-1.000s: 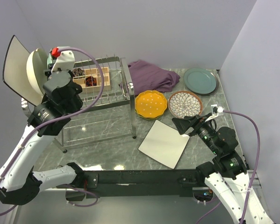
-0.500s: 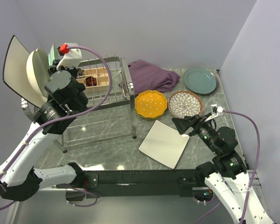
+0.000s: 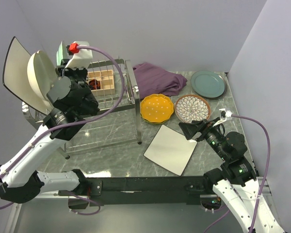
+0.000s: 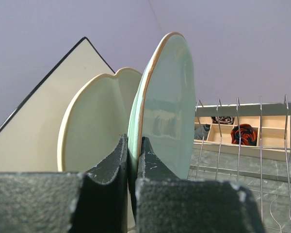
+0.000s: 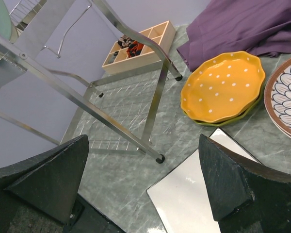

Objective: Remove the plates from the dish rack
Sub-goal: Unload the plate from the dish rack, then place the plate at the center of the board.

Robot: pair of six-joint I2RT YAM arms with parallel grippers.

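Observation:
My left gripper point(image 4: 134, 145) is shut on the lower rim of a pale teal-green plate point(image 4: 167, 102), held upright over the top of the dish rack point(image 3: 109, 99). In the top view the left gripper point(image 3: 65, 65) is at the rack's upper left. A round cream plate point(image 4: 94, 121) and a white square plate with a dark rim point(image 4: 39, 121) stand just left of it. My right gripper point(image 5: 145, 179) is open and empty above a white square plate point(image 5: 194, 194) lying on the table. An orange dotted plate point(image 3: 156, 108), a brown-patterned plate point(image 3: 192, 108) and a teal plate point(image 3: 208, 84) lie flat to the right.
A purple cloth point(image 3: 157, 77) lies behind the orange plate. A small wooden compartment box point(image 3: 101, 80) sits behind the rack. A lime plate edge point(image 5: 233, 116) shows under the orange plate. The rack's steel leg point(image 5: 155, 107) stands near the square plate. Walls close in on three sides.
My left gripper has moved to the right with the teal-green plate, away from the cream and square plates. The right arm has not moved.

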